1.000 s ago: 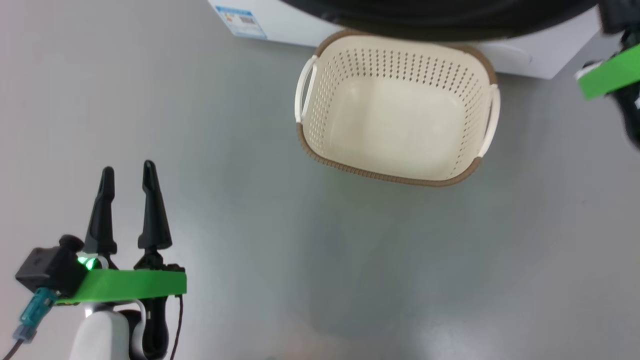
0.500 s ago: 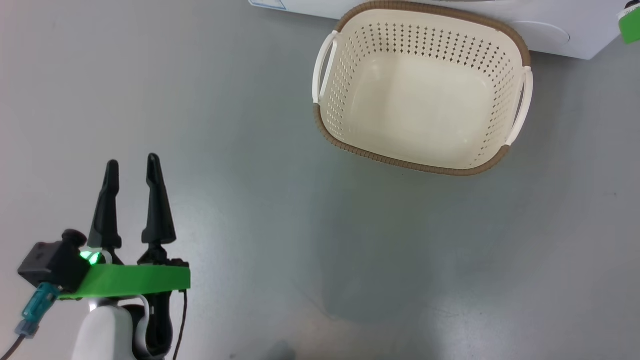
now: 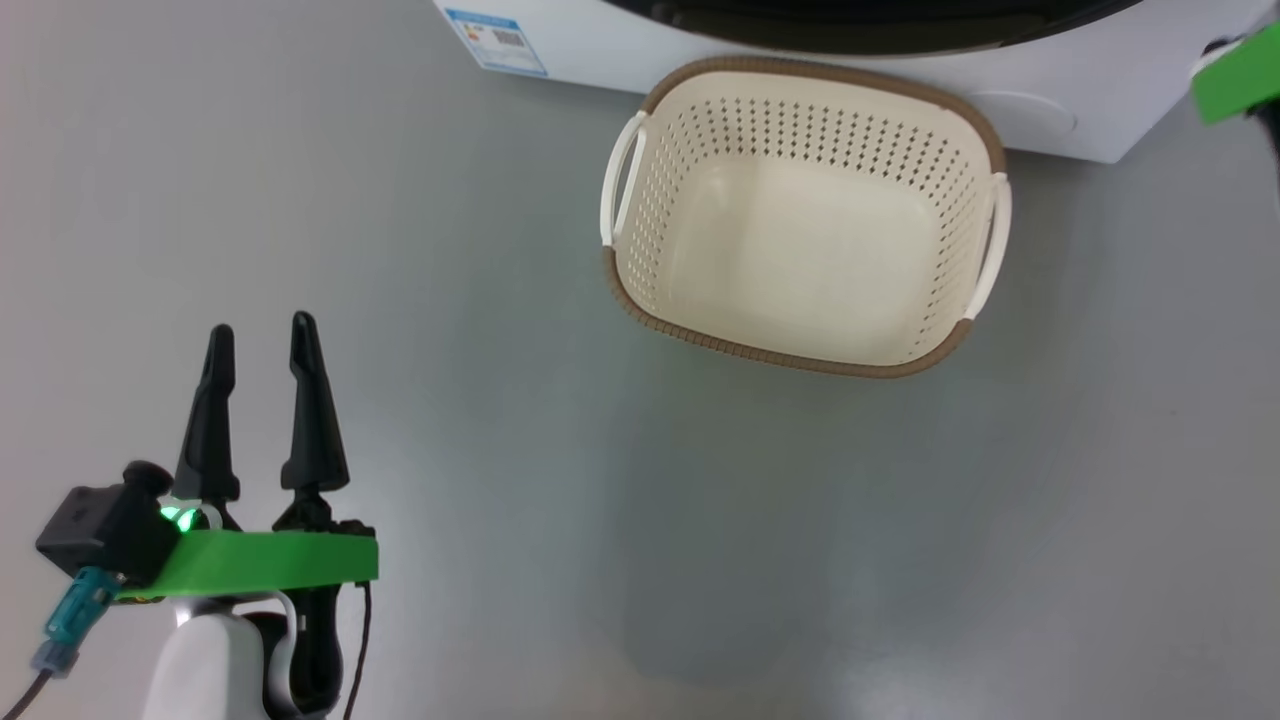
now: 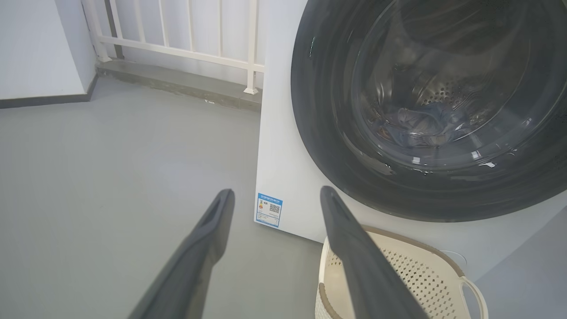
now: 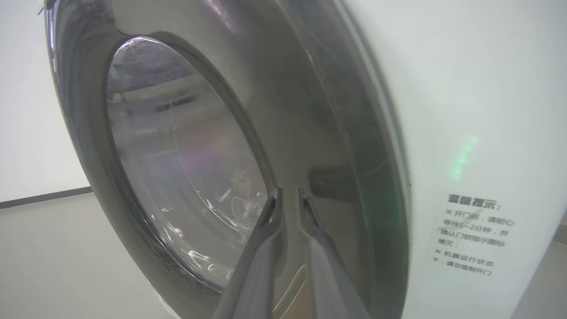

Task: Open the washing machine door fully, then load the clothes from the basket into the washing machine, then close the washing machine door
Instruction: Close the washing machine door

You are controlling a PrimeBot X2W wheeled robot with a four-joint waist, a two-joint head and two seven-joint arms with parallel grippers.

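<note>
Standing on the grey floor (image 3: 300, 150): one big white box-shaped front-loading washing machine (image 4: 283, 177), with a small blue label sticker (image 4: 269, 209) at the lower left corner of its front. Its large round glossy black door (image 4: 319, 133), with a clear bulging glass window at the centre, lay flat against the machine's front, closed as far as the two wrist views showed. Behind the glass, at the bottom of the perforated steel drum, lay a crumpled heap of bluish fabric clothes (image 4: 421, 126), dimmed by the window; their print could not be made out.

One small rectangular cream plastic basket (image 3: 690, 150), with perforated sides, a brown woven-look rim and two white side handles, stood on the floor just before the machine, under the door's lower edge. Its bare cream bottom was in plain sight.

Left gripper (image 3: 262, 330): two long dark fingers spread wide apart, clamped on nothing. It was held above the floor well to the left of the basket and pointed toward the machine's lower left corner.

Right gripper (image 5: 289, 193): fingers parted by a narrow gap with nothing between them. The tips were close to the door's black ring beside the glass window, near a dark recess in that ring; contact with the door could not be told.

A white railing (image 4: 177, 40) ran along the far edge of the floor, left of the machine. Black printed text (image 5: 471, 235) marked the machine's white body beside the door.
</note>
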